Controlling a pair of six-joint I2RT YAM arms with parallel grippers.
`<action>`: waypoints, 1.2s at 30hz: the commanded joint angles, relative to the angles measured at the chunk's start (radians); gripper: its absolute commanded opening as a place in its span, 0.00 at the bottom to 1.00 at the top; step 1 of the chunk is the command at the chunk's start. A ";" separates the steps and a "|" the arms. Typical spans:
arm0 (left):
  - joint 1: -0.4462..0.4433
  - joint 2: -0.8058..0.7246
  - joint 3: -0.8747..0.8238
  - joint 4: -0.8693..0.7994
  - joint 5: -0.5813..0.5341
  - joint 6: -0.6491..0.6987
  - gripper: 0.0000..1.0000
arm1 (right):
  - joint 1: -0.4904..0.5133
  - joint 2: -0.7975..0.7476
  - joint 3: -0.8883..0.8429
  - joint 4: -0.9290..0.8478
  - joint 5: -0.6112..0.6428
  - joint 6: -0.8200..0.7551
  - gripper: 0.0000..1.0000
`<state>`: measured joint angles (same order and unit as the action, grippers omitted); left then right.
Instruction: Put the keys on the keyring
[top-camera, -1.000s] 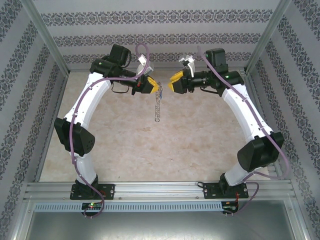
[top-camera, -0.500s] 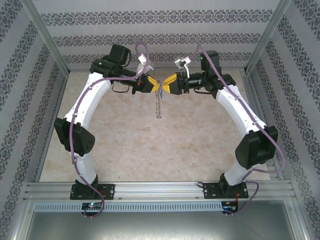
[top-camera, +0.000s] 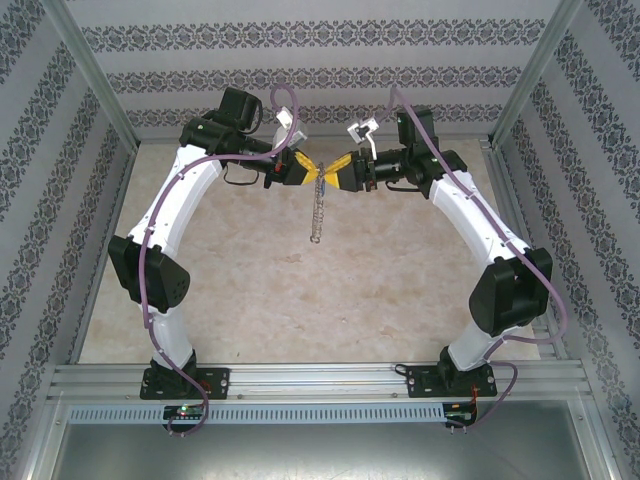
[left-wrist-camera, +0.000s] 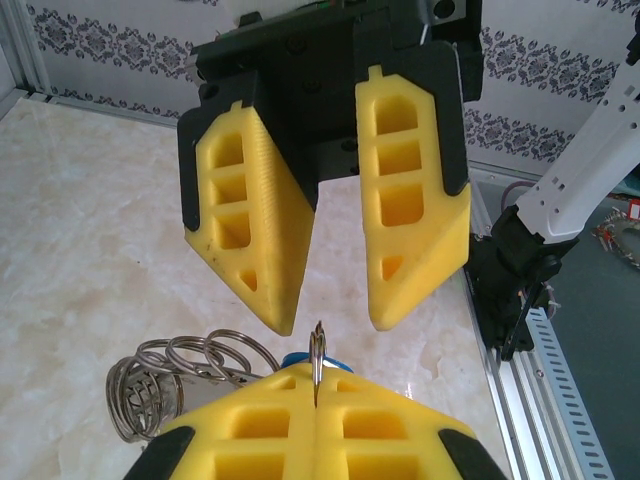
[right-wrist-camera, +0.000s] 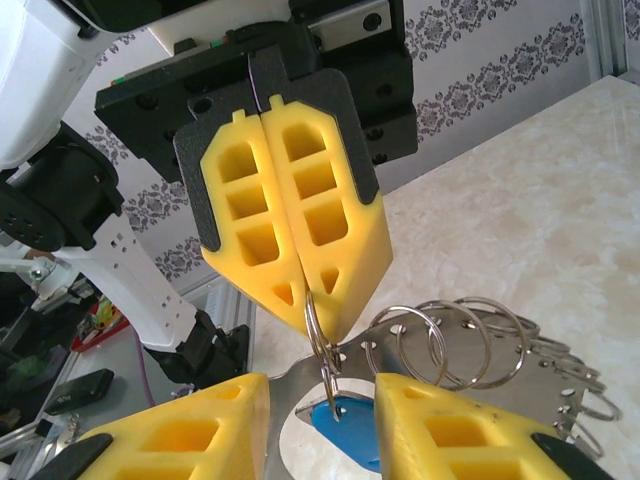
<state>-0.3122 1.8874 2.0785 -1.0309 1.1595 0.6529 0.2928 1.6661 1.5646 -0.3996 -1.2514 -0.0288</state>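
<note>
- Nearest the bases, a beige marbled table (top-camera: 250, 300) lies under both arms.
- Above its middle, the left gripper (right-wrist-camera: 315, 315) presses its yellow fingers together on one thin wire ring of the silvery chain-like keyring (top-camera: 317, 212).
- Just under that pinch sits the tiny blue-headed key (right-wrist-camera: 345, 425).
- Opposite, the right gripper (left-wrist-camera: 335, 322) has its fingers spread, straddling the ring.
- Beyond stands damask-patterned wallpaper (top-camera: 320, 80).

**Both arms nose to nose**

Both arms arch up from their bases and curl inward, so the left gripper (top-camera: 306, 171) and right gripper (top-camera: 332, 172) meet tip to tip, roughly level. The left one's yellow fingers (left-wrist-camera: 260, 425) are squeezed flat together. The right one's fingers (right-wrist-camera: 200, 435) sit apart, just short of the left tips.
</note>
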 joint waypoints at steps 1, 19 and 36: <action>0.005 -0.045 0.006 0.034 0.041 0.002 0.00 | 0.012 0.015 -0.010 0.008 -0.042 -0.014 0.33; 0.006 -0.043 0.002 0.041 0.049 0.001 0.00 | 0.025 0.034 -0.005 0.013 -0.043 -0.010 0.00; 0.008 -0.050 -0.009 0.064 0.058 -0.017 0.00 | 0.058 0.087 0.033 -0.119 -0.088 -0.086 0.00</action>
<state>-0.3058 1.8839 2.0697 -1.0275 1.1584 0.6456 0.3256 1.7325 1.5703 -0.4564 -1.2945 -0.0635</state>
